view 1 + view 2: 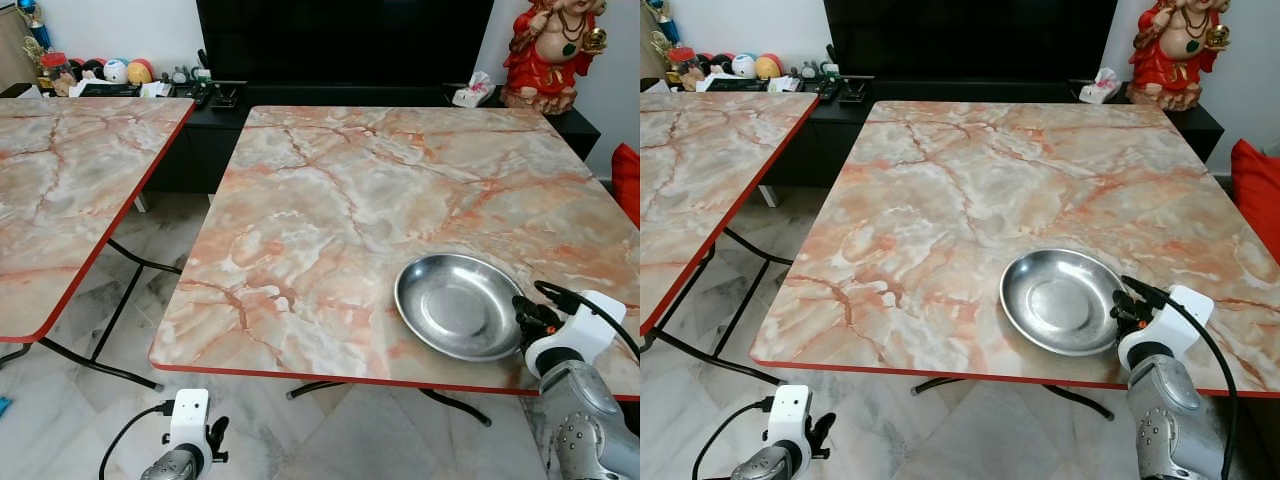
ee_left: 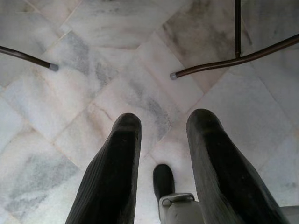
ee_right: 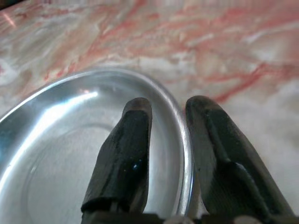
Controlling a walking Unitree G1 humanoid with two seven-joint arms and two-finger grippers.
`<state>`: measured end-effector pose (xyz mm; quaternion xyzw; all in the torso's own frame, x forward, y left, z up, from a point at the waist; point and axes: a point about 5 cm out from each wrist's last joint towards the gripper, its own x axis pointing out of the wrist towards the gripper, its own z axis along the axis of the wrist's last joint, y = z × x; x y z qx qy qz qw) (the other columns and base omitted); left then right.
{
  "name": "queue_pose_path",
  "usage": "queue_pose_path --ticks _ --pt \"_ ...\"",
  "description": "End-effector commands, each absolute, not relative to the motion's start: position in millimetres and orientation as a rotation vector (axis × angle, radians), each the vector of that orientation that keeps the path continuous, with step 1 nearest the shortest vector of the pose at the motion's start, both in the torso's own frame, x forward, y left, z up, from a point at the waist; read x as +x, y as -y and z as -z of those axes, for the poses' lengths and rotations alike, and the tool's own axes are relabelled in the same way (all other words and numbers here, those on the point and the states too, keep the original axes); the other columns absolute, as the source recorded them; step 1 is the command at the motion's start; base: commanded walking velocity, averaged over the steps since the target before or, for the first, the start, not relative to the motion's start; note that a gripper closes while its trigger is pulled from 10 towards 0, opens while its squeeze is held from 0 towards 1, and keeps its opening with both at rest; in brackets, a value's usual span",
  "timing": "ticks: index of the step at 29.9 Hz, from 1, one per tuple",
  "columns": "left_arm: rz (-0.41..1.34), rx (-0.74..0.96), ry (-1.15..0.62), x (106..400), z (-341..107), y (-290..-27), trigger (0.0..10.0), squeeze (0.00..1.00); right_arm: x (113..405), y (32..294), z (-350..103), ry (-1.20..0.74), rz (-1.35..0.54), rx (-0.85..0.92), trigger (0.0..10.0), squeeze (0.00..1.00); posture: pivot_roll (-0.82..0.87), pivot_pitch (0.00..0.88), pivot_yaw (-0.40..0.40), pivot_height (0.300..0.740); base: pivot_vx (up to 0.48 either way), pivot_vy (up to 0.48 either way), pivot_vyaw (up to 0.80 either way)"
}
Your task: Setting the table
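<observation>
While the plate sits near the middle of the table's front edge: keep it flat.
Plate: steel plate [image 1: 458,304] on the marble table [image 1: 330,210].
Right gripper [image 3: 167,119]: fingers straddling the rim, clear gap, not pinching it.
Advice: release only once settled, then withdraw level.
Left gripper [image 2: 163,140]: fingers apart, idle over the floor [image 2: 93,70].

A polished metal dish [image 1: 458,305] is lying on the table [image 1: 330,200], its smooth bowl mirroring light, while the tabletop is showing a glossy marble-patterned laminate in pink and grey, edged with a red band. The right gripper [image 3: 167,109] is presenting matt black, rubbery-looking fingers [image 3: 126,154] astride the dish rim, one inside and one outside, and the left gripper [image 2: 163,126] is showing ribbed black fingers [image 2: 114,177] above the floor [image 2: 93,70] of smooth, veined white marble tiles. The figurine [image 1: 548,45] behind the table is gleaming with glossy red and gold glaze.
</observation>
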<state>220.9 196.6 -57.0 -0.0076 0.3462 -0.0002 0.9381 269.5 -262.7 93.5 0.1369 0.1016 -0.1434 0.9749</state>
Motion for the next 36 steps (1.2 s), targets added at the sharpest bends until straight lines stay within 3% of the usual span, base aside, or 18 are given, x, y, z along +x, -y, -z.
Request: queue_pose_path --ticks 1,3,11,17,23,36 --pt "-0.005 -0.014 -0.721 217 59 -200 10.0 0.00 269 264 -99 -0.168 0.298 0.242 10.0 0.00 -0.01 0.016 0.013 0.736 0.000 0.000 0.00" --pt "-0.002 -0.017 -0.717 217 59 -199 10.0 0.00 269 257 -121 0.002 0.280 0.124 10.0 0.00 -0.02 0.014 0.013 0.736 0.000 0.000 0.00" --pt "-0.005 -0.020 -0.715 217 59 -198 10.0 0.00 258 237 -128 0.158 0.302 -0.022 10.0 0.00 -0.01 0.012 0.009 0.736 0.000 0.000 0.00" --pt "-0.016 -0.024 -0.729 213 61 -199 10.0 0.00 258 214 -112 0.159 0.226 -0.009 10.0 0.00 0.00 0.000 0.003 0.736 0.000 0.000 0.00" --pt "-0.025 -0.032 -0.732 212 62 -199 10.0 0.00 261 211 -113 0.179 0.214 -0.010 10.0 0.00 -0.01 0.000 0.006 0.736 0.000 0.000 0.00" --pt "-0.031 -0.030 -0.749 209 64 -202 10.0 0.00 270 205 -122 0.235 0.188 -0.021 10.0 0.00 0.01 0.000 0.011 0.736 0.000 0.408 0.00"
